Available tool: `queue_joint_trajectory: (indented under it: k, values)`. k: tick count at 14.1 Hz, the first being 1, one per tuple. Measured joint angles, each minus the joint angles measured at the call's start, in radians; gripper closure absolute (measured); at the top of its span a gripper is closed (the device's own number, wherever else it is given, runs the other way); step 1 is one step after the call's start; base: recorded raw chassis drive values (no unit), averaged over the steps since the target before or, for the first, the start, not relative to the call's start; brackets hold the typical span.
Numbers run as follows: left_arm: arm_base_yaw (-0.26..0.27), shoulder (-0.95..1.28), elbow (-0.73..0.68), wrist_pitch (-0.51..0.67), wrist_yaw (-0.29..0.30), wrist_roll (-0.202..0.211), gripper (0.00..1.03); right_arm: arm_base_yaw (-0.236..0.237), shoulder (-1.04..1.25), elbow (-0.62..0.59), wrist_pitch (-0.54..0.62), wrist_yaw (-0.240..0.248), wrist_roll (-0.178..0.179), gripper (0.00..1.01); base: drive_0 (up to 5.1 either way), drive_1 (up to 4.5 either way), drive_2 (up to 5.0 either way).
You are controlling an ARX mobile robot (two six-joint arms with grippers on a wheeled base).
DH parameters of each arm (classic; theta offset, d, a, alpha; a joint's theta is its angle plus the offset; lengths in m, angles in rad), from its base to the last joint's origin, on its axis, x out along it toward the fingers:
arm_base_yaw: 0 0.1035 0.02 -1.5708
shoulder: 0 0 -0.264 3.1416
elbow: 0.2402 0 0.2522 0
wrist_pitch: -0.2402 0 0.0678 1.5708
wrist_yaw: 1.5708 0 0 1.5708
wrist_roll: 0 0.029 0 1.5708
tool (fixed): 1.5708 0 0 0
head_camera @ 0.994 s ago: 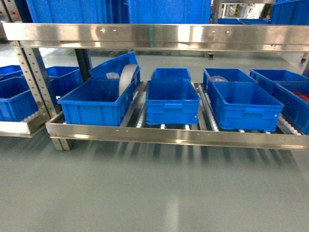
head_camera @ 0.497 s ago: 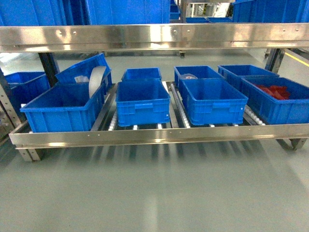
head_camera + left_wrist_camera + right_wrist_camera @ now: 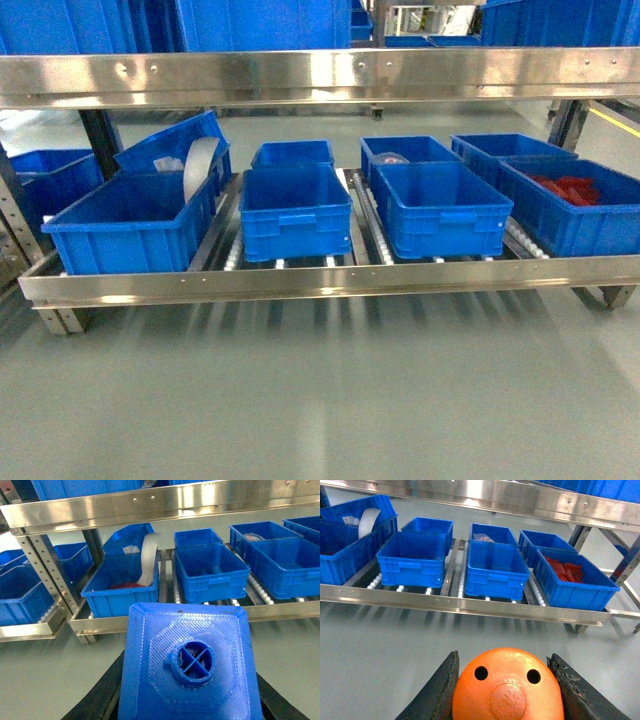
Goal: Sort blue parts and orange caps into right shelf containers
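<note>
left claw [image 3: 190, 700] is gripping a blue part [image 3: 190, 665], right claw [image 3: 502, 690] an orange cap [image 3: 507, 685]; crates [image 3: 495, 567] are sitting well ahead, so am carrying level w/ firm grip.

Both grippers: black, rough-textured fingers [image 3: 441, 692], matte, w/ worn edges.

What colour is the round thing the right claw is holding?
Orange cap, two small dark holes on top; clearest in the right wrist view.
</note>
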Motion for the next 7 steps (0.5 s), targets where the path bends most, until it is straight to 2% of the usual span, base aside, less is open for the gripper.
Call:
queue_joint_trajectory:
  k: [7]
  values:
    - [0.002,-0.001,0.0,0.001,-0.004,0.0,0.59,0.001,0.0,0.0,0.003,-0.003,0.0,0.57,-1.6,-1.57,-1.6]
